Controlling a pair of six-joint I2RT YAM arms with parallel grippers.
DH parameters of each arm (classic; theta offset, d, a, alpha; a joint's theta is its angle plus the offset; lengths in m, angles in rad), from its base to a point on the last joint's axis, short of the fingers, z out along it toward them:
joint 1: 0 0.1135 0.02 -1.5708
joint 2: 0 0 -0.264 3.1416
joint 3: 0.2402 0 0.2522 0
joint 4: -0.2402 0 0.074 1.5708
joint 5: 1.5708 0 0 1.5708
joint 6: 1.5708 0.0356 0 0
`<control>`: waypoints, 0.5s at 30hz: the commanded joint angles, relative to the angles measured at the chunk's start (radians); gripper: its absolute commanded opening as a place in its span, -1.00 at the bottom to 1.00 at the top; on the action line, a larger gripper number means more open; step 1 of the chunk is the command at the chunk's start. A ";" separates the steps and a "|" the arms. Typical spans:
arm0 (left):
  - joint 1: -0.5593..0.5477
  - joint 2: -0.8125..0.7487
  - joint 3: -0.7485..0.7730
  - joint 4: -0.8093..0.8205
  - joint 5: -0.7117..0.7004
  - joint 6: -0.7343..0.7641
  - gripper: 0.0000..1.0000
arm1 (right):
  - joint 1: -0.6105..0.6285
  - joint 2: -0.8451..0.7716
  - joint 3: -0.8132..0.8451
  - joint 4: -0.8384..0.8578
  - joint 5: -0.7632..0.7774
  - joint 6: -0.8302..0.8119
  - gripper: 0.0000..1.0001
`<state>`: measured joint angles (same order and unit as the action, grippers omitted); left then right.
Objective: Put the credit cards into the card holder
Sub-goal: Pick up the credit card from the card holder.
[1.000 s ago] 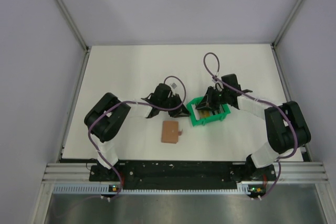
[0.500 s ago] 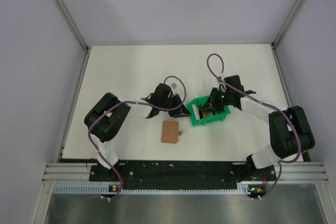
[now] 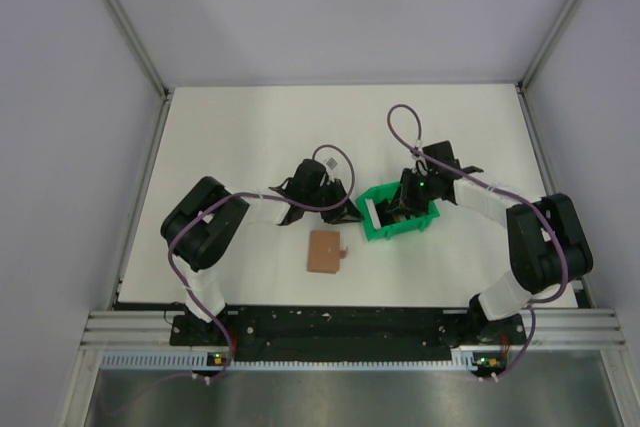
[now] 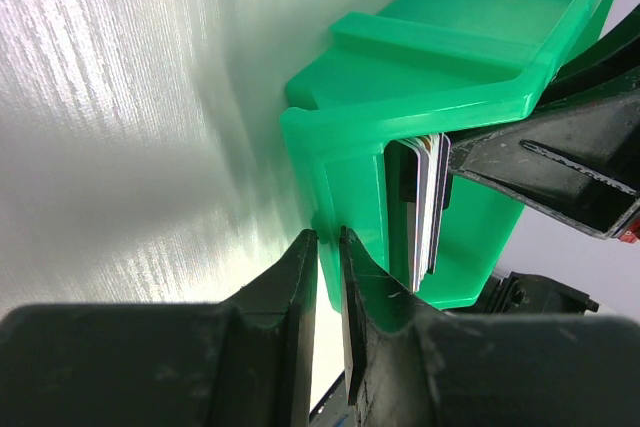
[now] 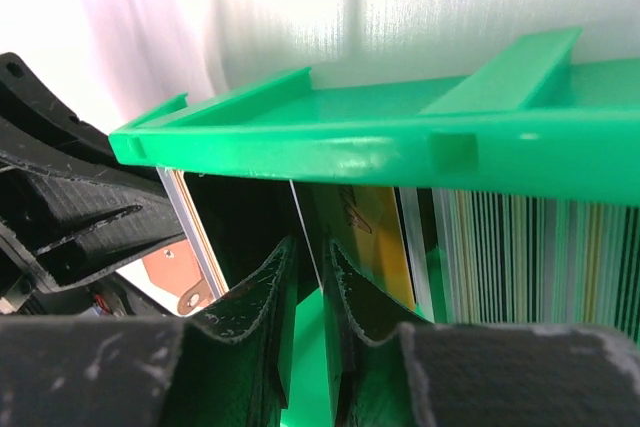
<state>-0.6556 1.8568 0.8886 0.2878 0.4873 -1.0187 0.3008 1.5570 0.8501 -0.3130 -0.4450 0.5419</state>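
Top view: the right gripper (image 3: 405, 205) covers the credit cards (image 5: 370, 232) in the green tray (image 3: 372, 235), so you can't count them. The card holder (image 3: 324, 250) shows no readable detail. Right wrist view: the card bottoms vanish behind the fingers at 6 o'clock. Left wrist view: you can't tell whether the left gripper (image 4: 325, 237) pinches the tray wall.

The top camera sits above and behind my bases and looks down on the whole table (image 3: 250, 137) from far off. The left wrist camera looks along my left gripper (image 4: 323, 242), very close to the tray (image 4: 420, 77) at its outer corner. The right wrist camera looks along my right gripper (image 5: 308, 252), equally close, into the tray at the cards (image 5: 365, 227). All three views share the tray.
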 commanded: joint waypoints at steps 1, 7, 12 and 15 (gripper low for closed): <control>-0.004 0.012 0.026 0.025 0.002 0.019 -0.64 | 0.032 0.035 0.066 0.000 0.006 -0.025 -0.68; -0.004 0.010 0.027 0.024 0.004 0.020 -0.64 | 0.067 0.051 0.079 -0.008 0.051 -0.031 -0.79; -0.004 -0.007 0.024 0.016 -0.004 0.040 -0.64 | 0.070 0.000 0.083 -0.037 0.103 -0.046 -1.00; -0.004 -0.037 0.027 -0.010 -0.026 0.066 -0.59 | 0.070 -0.057 0.104 -0.061 0.130 -0.065 -1.00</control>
<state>-0.6556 1.8568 0.8890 0.2882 0.4858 -1.0069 0.3599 1.5906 0.8925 -0.3500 -0.3672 0.5102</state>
